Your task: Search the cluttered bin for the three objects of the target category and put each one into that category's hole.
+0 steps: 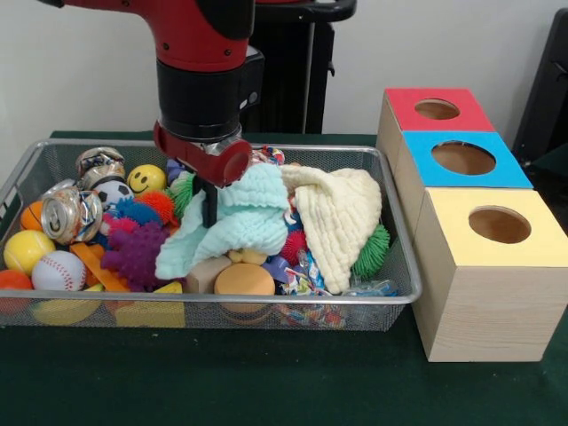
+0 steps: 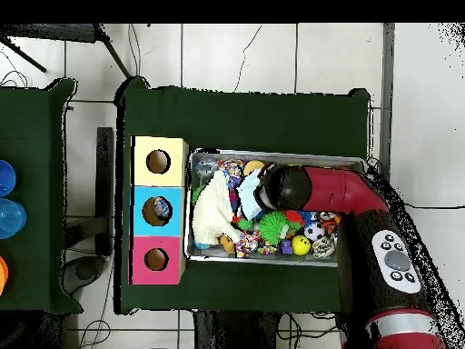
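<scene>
My gripper (image 1: 216,217) reaches down into the middle of the wire bin (image 1: 266,300). It is shut on a mint-green cloth (image 1: 238,222), which hangs bunched from it over the toys. One black finger (image 1: 209,204) shows at the cloth's left edge; the other is hidden behind the fabric. A cream knitted cloth (image 1: 342,222) lies draped just right of it. In the overhead view the arm's head (image 2: 286,188) covers the gripper, and the mint cloth (image 2: 250,193) and cream cloth (image 2: 215,214) show beside it. Three boxes with holes stand by the bin: red (image 1: 437,109), blue (image 1: 463,158), yellow (image 1: 500,224).
The bin's left side holds crushed cans (image 1: 71,213), a baseball (image 1: 59,270), a yellow ball (image 1: 27,250), a smiley ball (image 1: 146,179) and a purple spiky toy (image 1: 138,253). A round tan toy (image 1: 244,280) lies at the front and a green spiky ball (image 1: 373,253) at the right.
</scene>
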Robot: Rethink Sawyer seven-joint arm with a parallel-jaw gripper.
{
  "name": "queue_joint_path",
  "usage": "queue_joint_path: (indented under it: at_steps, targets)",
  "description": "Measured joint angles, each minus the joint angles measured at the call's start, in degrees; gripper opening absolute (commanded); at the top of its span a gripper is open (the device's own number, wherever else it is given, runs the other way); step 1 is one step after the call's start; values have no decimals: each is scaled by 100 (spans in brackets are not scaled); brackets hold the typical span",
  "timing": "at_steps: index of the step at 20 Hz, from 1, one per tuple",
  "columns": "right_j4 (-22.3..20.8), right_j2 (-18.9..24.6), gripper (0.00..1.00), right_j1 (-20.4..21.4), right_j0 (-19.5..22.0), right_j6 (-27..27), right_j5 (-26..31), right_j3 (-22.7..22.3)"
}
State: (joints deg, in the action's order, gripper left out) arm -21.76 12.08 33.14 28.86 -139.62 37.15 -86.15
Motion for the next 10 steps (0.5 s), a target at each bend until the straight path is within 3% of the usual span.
queue_joint_path:
  at_steps: [10]
  targets:
    - [0,107,0,3,1,0,0,-105]
